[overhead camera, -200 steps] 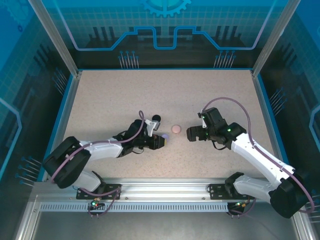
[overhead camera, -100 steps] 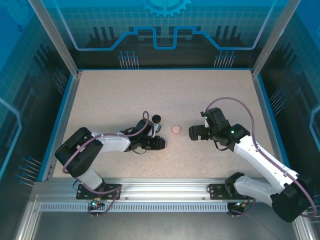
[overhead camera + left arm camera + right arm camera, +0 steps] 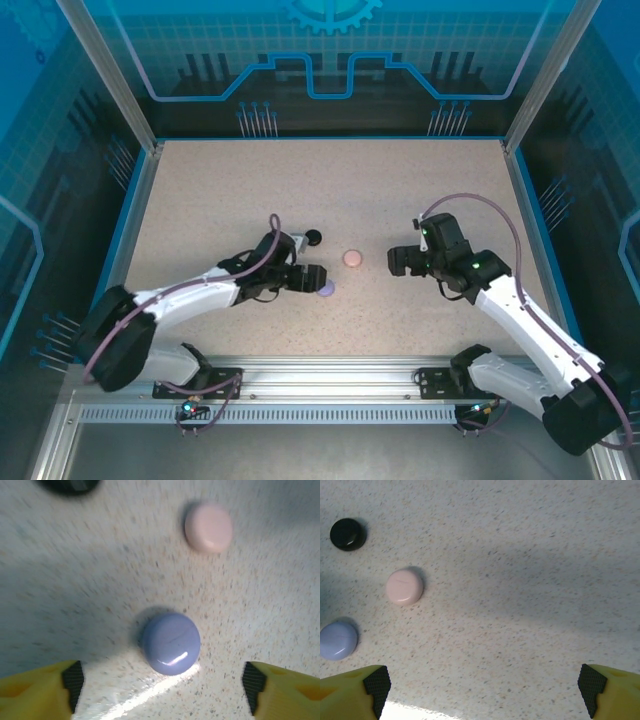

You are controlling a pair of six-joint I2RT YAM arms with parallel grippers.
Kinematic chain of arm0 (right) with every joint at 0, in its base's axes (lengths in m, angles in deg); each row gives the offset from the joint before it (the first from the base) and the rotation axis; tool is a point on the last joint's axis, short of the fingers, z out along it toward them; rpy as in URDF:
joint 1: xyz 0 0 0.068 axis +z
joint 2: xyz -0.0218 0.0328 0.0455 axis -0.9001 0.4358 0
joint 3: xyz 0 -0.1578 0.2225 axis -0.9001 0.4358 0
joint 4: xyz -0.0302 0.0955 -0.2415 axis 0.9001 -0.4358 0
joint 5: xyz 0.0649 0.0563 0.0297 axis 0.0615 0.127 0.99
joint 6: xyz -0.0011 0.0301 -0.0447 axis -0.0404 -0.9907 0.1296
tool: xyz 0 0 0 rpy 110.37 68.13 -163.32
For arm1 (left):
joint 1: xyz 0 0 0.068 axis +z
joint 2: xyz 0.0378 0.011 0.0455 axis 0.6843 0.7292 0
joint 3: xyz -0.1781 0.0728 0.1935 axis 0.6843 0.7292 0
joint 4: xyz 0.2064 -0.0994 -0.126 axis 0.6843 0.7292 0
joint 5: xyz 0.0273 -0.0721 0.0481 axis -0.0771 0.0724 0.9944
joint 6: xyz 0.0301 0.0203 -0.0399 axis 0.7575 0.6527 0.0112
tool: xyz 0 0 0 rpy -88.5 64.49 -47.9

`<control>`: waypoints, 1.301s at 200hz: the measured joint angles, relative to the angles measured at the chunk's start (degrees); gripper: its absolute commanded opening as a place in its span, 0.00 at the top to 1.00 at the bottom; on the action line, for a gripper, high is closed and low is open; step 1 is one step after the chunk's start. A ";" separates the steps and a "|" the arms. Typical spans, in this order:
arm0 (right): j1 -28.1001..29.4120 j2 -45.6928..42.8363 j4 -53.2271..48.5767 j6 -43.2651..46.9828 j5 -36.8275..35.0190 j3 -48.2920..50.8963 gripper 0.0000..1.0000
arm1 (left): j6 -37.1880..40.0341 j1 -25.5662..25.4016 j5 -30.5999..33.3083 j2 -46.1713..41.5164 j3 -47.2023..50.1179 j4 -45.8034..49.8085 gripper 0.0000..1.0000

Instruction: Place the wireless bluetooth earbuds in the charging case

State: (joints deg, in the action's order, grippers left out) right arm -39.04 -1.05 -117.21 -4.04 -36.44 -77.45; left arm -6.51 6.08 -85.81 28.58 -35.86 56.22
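Note:
Three closed round charging cases lie mid-table: purple (image 3: 326, 289), pale pink (image 3: 351, 258) and black (image 3: 314, 237). The earbuds are out of view. My left gripper (image 3: 313, 282) is open just left of the purple case. In the left wrist view the purple case (image 3: 171, 643) rests on the table ahead of the open left gripper (image 3: 161, 690), touching neither finger, with the pink case (image 3: 208, 527) beyond it. My right gripper (image 3: 395, 262) is open and empty to the right of the pink case. The right wrist view has the right gripper (image 3: 485, 685) over bare table.
The right wrist view takes in the black case (image 3: 348, 534), pink case (image 3: 404, 586) and purple case (image 3: 338, 640) along its left side. The speckled table (image 3: 330, 180) is bounded by a blue rim and a metal rail at the near edge.
My left gripper has gone from shut to open and pulled back a little, leaving the purple case lying on the table. The right gripper has drifted slightly to the right.

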 measured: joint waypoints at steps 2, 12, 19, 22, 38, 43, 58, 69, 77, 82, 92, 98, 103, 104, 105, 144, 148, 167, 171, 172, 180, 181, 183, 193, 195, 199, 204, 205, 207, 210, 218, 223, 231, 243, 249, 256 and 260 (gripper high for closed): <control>-0.24 -0.17 0.15 0.15 -0.13 0.04 0.00 | 0.04 0.26 0.52 -0.72 0.00 0.24 0.04; -1.64 -0.83 0.79 1.01 -0.76 0.37 0.00 | 1.81 2.10 2.56 -4.20 0.00 0.94 0.01; -2.69 -1.27 1.42 1.66 -1.27 0.72 0.00 | 2.69 4.02 3.91 -6.88 0.07 1.05 0.01; -3.15 -1.46 1.81 1.92 -1.42 0.94 0.00 | 2.91 4.85 4.31 -7.87 0.15 0.96 0.01; -6.12 -2.38 4.37 3.85 -1.88 2.71 0.00 | 5.07 10.47 7.02 -14.16 1.68 -0.92 0.01; -7.10 -2.71 5.62 4.63 -1.90 3.63 0.00 | 5.75 12.28 8.00 -16.17 2.71 -2.10 0.01; -9.73 -3.78 9.79 6.84 -1.88 7.04 0.00 | 8.33 16.65 11.54 -21.66 6.40 -5.99 0.01; -11.65 -4.66 13.86 8.72 -1.73 10.38 0.00 | 10.64 18.82 14.34 -25.14 9.92 -9.73 0.01; -13.00 -5.16 17.29 10.23 -1.57 13.14 0.00 | 12.35 20.02 16.13 -26.91 12.28 -12.22 0.01; -13.70 -5.31 19.61 11.10 -1.38 14.80 0.00 | 13.42 20.81 17.09 -27.69 13.66 -13.77 0.01; -15.19 -5.27 24.68 12.76 -1.20 18.45 0.00 | 15.65 22.49 18.49 -28.33 15.85 -16.37 0.01; -15.93 -5.03 27.43 13.46 -0.94 20.26 0.00 | 16.76 23.50 18.88 -28.28 16.74 -17.66 0.01; -16.70 -4.57 30.29 13.97 -0.50 21.86 0.00 | 17.62 24.41 19.30 -28.00 17.35 -18.62 0.01; -16.83 -4.50 30.56 14.03 -0.46 22.05 0.00 | 17.73 24.50 19.32 -27.96 17.40 -18.78 0.01; -17.07 -4.31 31.45 14.14 -0.35 22.43 0.00 | 18.01 24.72 19.30 -27.85 17.55 -19.04 0.01; -20.76 4.61 53.53 16.50 2.95 28.96 0.00 | 22.16 29.53 18.69 -20.87 21.27 -29.83 0.01; -20.85 5.95 55.78 16.81 3.32 29.20 0.00 | 22.56 29.86 18.27 -19.63 21.79 -31.36 0.01; -21.11 11.50 64.81 17.97 5.40 29.51 0.00 | 23.76 30.64 16.28 -13.66 23.78 -38.40 0.01; -21.18 12.74 66.73 18.32 5.99 29.53 0.00 | 24.11 30.69 15.85 -12.20 24.15 -40.04 0.01; -21.18 12.96 66.99 18.32 6.10 29.53 0.00 | 24.15 30.69 15.72 -11.89 24.20 -40.28 0.01; -21.18 15.39 70.40 19.02 6.95 29.53 0.00 | 24.83 30.73 14.67 -8.59 24.85 -44.02 0.01; -21.18 15.58 70.69 19.08 7.08 29.53 0.00 | 24.92 30.73 14.60 -8.31 24.90 -44.41 0.01; -21.18 16.15 71.52 19.26 7.34 29.53 0.00 | 25.05 30.73 14.40 -7.52 25.09 -45.40 0.01; -21.18 18.62 74.47 19.87 8.17 29.51 0.00 | 26.12 30.80 13.14 -3.54 25.68 -49.92 0.01; -21.18 19.26 75.21 20.00 8.39 29.49 0.00 | 26.36 30.84 12.92 -2.84 25.83 -50.82 0.01; -21.20 20.22 76.28 20.13 8.72 29.46 0.00 | 26.67 30.88 12.50 -1.60 26.01 -52.33 0.01; -21.31 21.42 77.55 20.37 9.25 29.44 0.00 | 27.23 30.95 12.02 -0.04 26.27 -54.27 0.01; -21.33 21.81 77.94 20.44 9.38 29.44 0.00 | 27.32 30.95 11.96 0.20 26.29 -54.55 0.01; -21.38 22.49 78.62 20.46 9.49 29.42 0.00 | 27.58 31.01 11.67 0.94 26.36 -55.45 0.01; -21.42 23.30 79.52 20.55 9.70 29.42 0.00 | 27.69 31.08 11.41 1.73 26.47 -56.57 0.01; -21.55 25.55 81.64 20.74 10.27 29.42 0.00 | 28.15 31.32 10.51 4.04 26.53 -59.41 0.01; -21.57 26.93 82.60 20.98 10.69 29.29 0.00 | 28.57 31.52 9.90 5.60 26.56 -61.31 0.01; -21.62 28.33 82.49 21.35 11.26 28.76 0.00 | 29.14 31.85 8.98 8.33 26.56 -64.63 0.01; -21.79 29.14 81.77 21.59 12.17 27.56 0.00 | 29.64 32.15 8.00 12.83 26.62 -69.88 0.01; -21.84 29.35 81.35 21.68 12.35 26.69 0.00 | 29.59 32.33 7.80 14.23 26.69 -71.01 0.01; -21.92 29.44 81.24 21.68 12.59 25.70 0.00 | 29.51 32.70 7.50 14.82 26.95 -71.49 0.01; -21.99 29.44 81.24 21.68 12.61 25.14 0.00 | 29.42 33.00 7.41 14.84 26.99 -71.63 0.01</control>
State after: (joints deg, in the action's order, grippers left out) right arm -61.03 28.39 -35.97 17.64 -23.83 -52.31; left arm 22.91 39.08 -78.40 43.42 -8.86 -15.41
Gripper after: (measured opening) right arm 0.999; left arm 0.988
